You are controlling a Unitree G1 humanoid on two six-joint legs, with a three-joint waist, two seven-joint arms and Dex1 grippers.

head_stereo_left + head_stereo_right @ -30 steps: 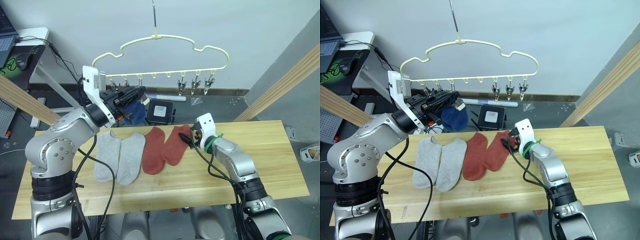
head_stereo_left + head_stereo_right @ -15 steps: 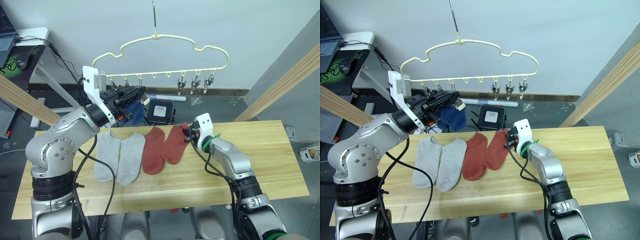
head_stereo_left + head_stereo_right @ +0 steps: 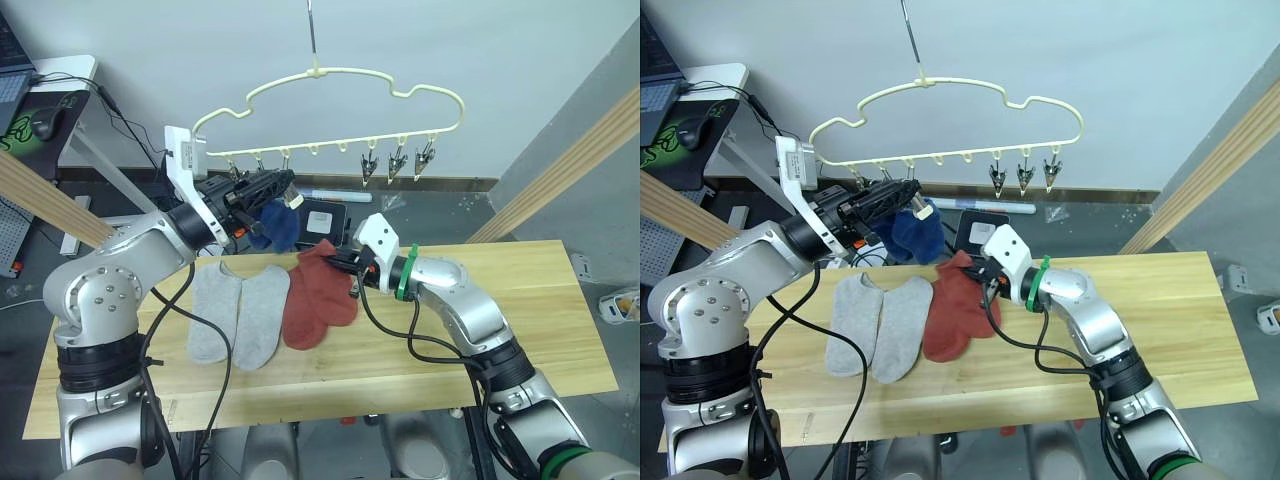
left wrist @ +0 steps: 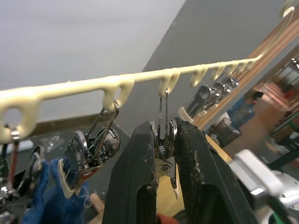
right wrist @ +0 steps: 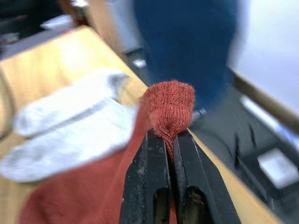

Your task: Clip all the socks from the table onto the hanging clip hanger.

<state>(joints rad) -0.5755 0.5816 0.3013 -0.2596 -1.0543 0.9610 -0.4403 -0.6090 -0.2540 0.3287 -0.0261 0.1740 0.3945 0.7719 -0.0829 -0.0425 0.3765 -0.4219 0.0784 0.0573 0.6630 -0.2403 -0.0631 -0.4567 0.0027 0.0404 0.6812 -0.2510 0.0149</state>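
Note:
The pale yellow clip hanger (image 3: 350, 70) hangs above the table's (image 3: 540, 330) far edge. My left gripper (image 4: 164, 135) is up at its row of clips, shut on one silver clip (image 4: 163, 154). A blue sock (image 3: 275, 225) dangles from the clips beside it. My right gripper (image 5: 168, 140) is shut on the cuff of a red sock (image 3: 335, 285) and holds that end raised off the wood. The other red sock (image 3: 303, 318) and two light grey socks (image 3: 215, 310) (image 3: 262, 315) lie flat on the table to the left.
Three free clips (image 3: 398, 165) hang at the hanger's right end. Thick wooden beams slant at the left (image 3: 40, 200) and right (image 3: 570, 170). A black box (image 3: 322, 220) lies on the floor behind the table. A small desk (image 3: 50, 95) stands at the far left.
My right gripper has shut on the red sock's cuff and carried it up and leftward, toward the left gripper. The left gripper still pinches its clip.

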